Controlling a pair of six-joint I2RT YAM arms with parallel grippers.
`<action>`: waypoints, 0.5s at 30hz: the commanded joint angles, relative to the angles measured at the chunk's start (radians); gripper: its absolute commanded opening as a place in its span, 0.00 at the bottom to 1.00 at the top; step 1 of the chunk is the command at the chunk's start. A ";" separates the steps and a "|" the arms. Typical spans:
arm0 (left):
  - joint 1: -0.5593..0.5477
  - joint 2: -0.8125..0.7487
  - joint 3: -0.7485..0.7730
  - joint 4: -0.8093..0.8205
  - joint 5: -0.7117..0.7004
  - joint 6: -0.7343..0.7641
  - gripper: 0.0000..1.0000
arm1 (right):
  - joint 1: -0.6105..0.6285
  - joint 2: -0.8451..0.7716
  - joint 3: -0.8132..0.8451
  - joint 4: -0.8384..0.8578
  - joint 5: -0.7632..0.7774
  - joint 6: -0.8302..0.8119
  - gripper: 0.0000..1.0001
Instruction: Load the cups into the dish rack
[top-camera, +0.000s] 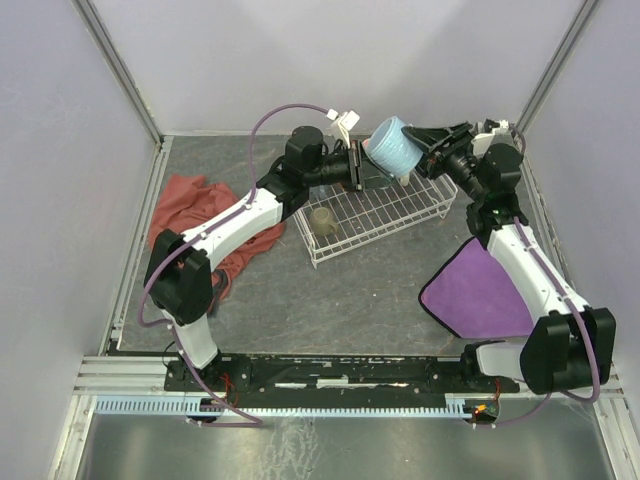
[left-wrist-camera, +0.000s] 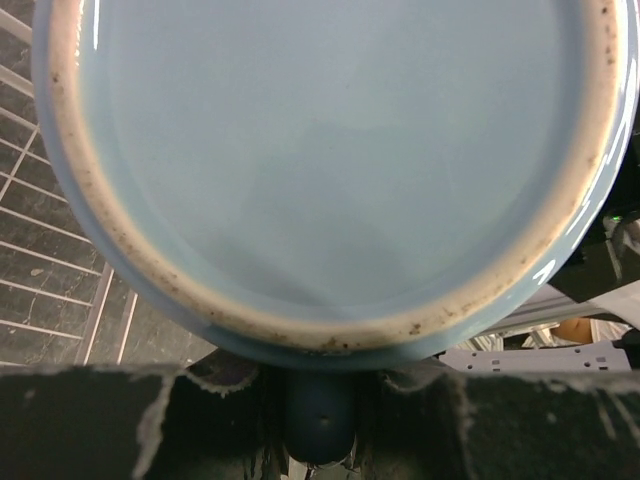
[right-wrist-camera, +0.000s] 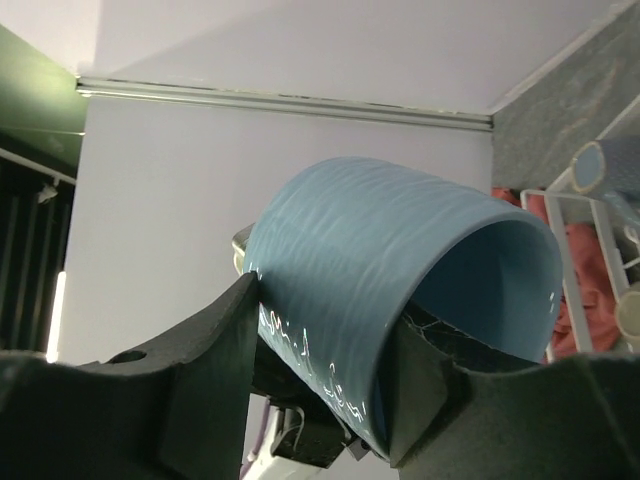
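The larger light blue mug (top-camera: 393, 147) hangs tilted in the air above the far end of the white wire dish rack (top-camera: 372, 215). My right gripper (top-camera: 420, 150) is opening at its wall, one finger (right-wrist-camera: 215, 345) outside and one finger (right-wrist-camera: 420, 395) inside the mouth. My left gripper (top-camera: 357, 165) faces the mug's base, its fingers (left-wrist-camera: 130, 420) closed round the dark handle (left-wrist-camera: 320, 415). An olive-green cup (top-camera: 322, 220) stands in the rack. The right wrist view shows a grey-blue cup (right-wrist-camera: 600, 165) and a cream one (right-wrist-camera: 630, 315) at the rack.
A red cloth (top-camera: 190, 205) lies bunched left of the rack, under the left arm. A purple cloth (top-camera: 480, 290) lies at the right, beside the right arm. The cell's walls and metal posts close in behind the rack.
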 joint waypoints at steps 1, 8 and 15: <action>0.006 -0.056 0.019 -0.074 -0.205 0.139 0.03 | -0.026 -0.139 0.015 -0.107 -0.093 -0.159 0.53; -0.010 -0.056 0.022 -0.161 -0.303 0.203 0.03 | -0.094 -0.222 0.043 -0.403 -0.082 -0.409 0.56; -0.020 -0.051 0.014 -0.132 -0.312 0.211 0.03 | -0.111 -0.220 0.021 -0.425 -0.085 -0.430 0.60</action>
